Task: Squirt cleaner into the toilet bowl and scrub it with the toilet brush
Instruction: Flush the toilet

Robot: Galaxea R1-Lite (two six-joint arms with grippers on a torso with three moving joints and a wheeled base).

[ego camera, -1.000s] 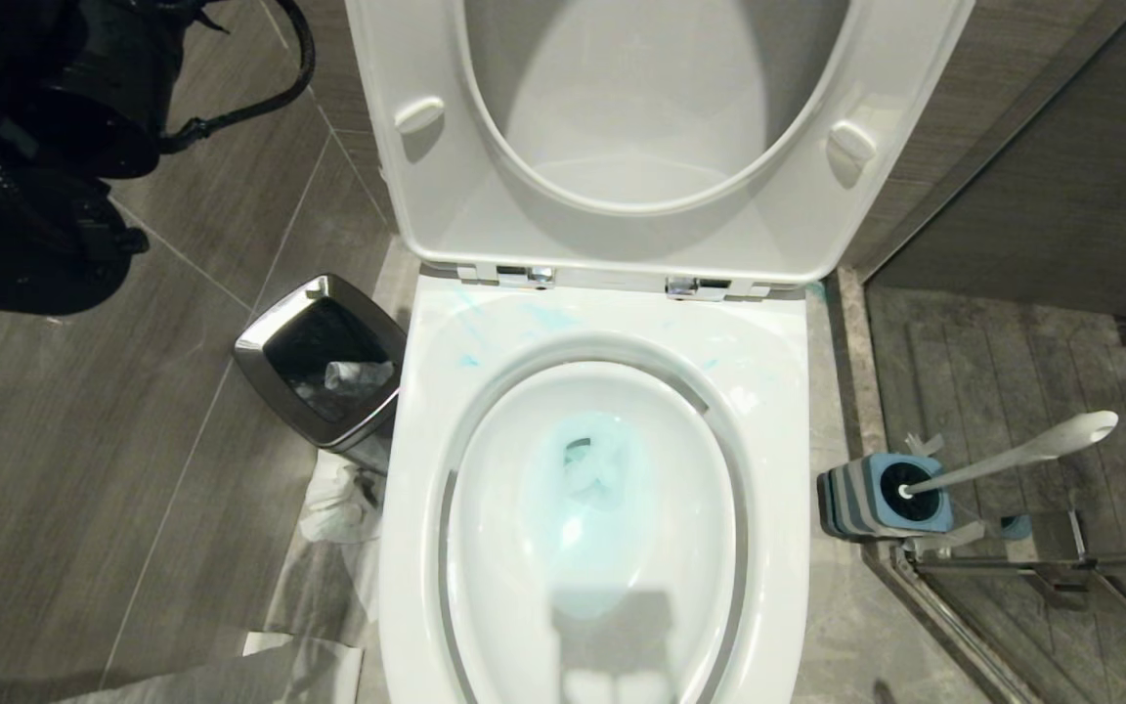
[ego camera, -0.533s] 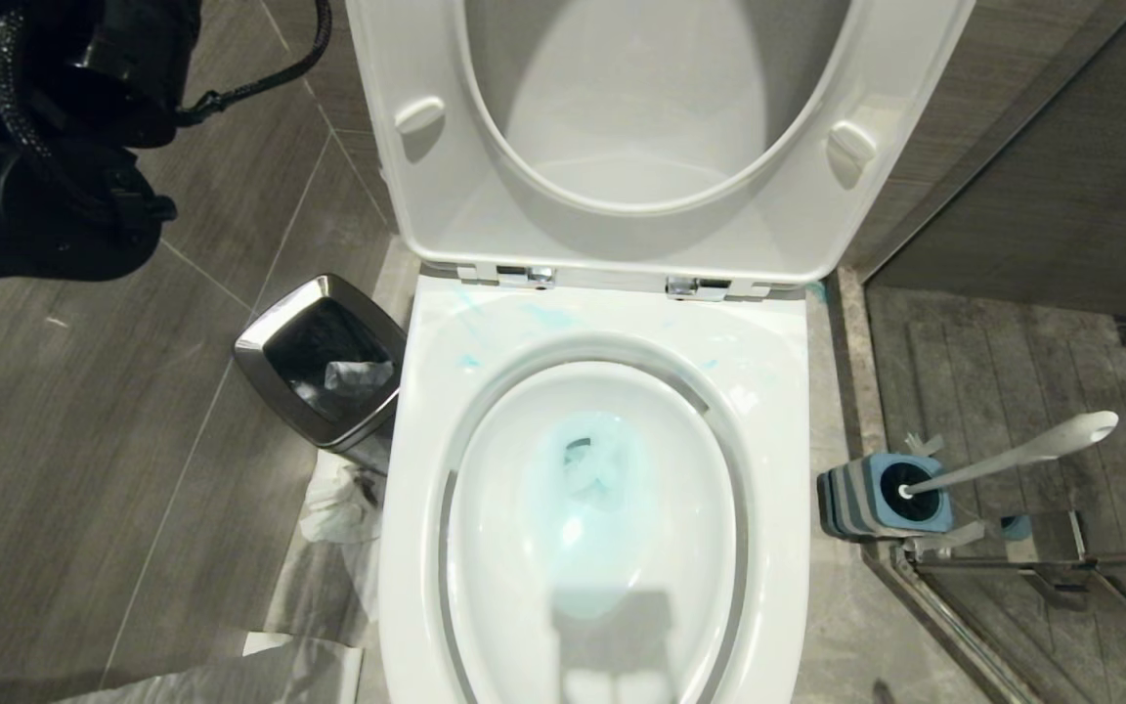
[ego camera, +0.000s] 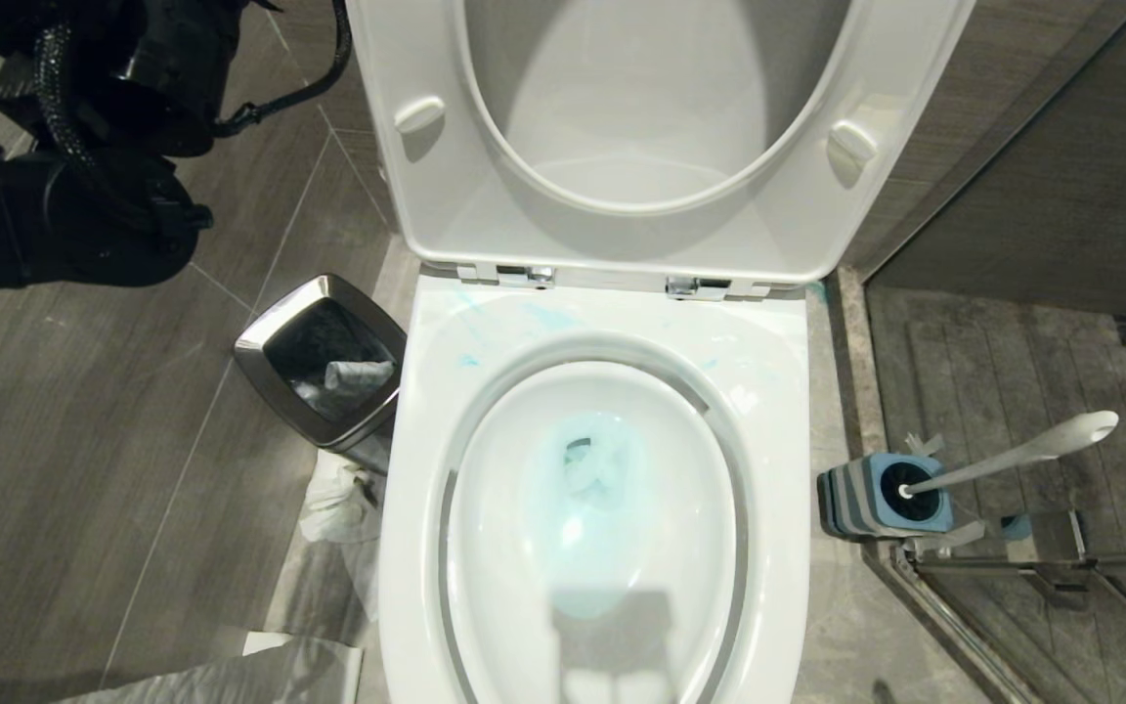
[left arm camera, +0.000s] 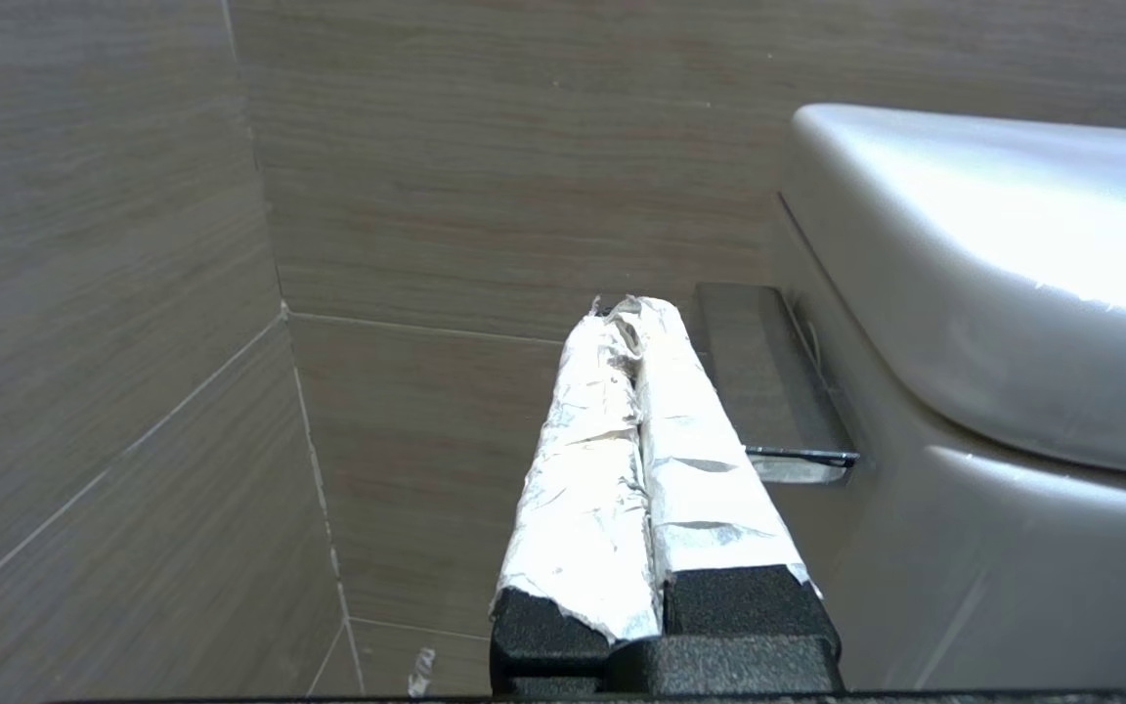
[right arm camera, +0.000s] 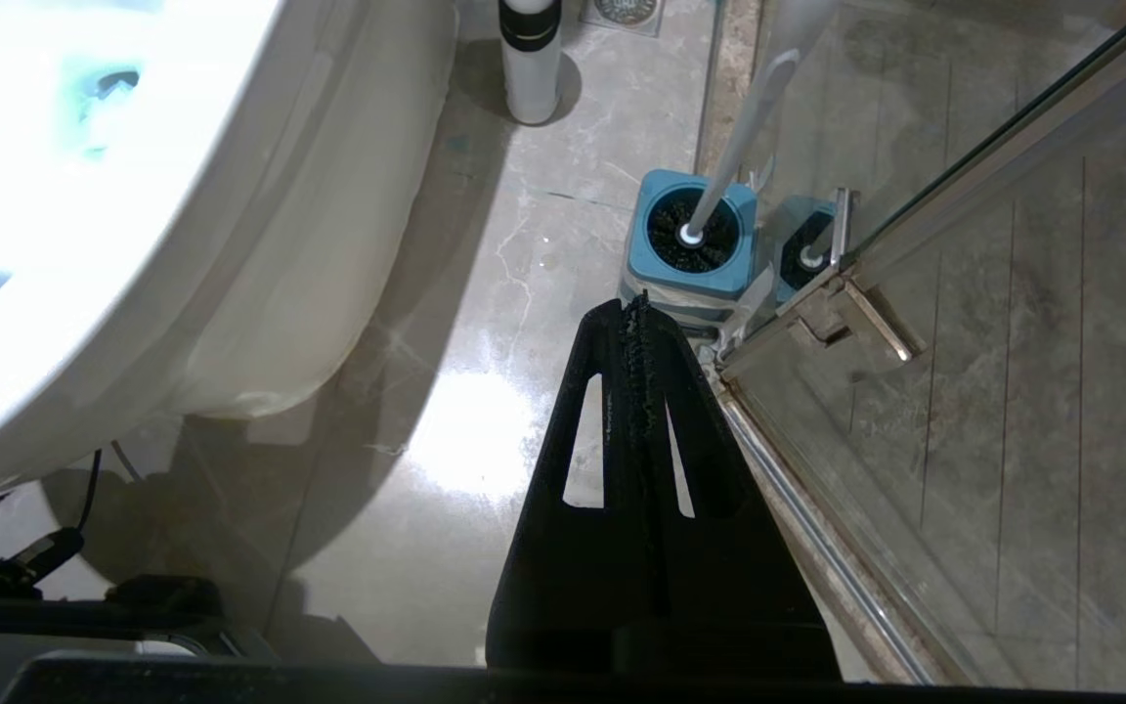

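Note:
The toilet bowl (ego camera: 421,460) fills the middle of the head view, seat and lid raised. Turquoise cleaner (ego camera: 590,471) tints the water, and thin smears of it (ego camera: 548,315) lie on the back rim. The toilet brush (ego camera: 1022,452) stands in its blue-and-grey holder (ego camera: 866,499) on the floor to the right. My left arm (ego camera: 64,196) is at the upper left, beside the lid. My left gripper (left arm camera: 627,308), foil-wrapped, is shut and empty, pointing at the tiled wall next to the toilet's side (left arm camera: 993,274). My right gripper (right arm camera: 633,305) is shut and empty, held above bowl height, well back from the holder (right arm camera: 695,279) and pointing towards it.
A square steel bin (ego camera: 260,344) with a black liner stands left of the bowl, with crumpled sheets (ego camera: 338,508) on the floor below it. A glass shower door with a steel bar (ego camera: 1052,562) closes off the right. A white cylinder with a black band (right arm camera: 531,59) stands on the floor beside the toilet, on its right.
My left arm has swung up and to the right in the head view, closer to the raised lid. The bowl, the brush and the bin have not moved.

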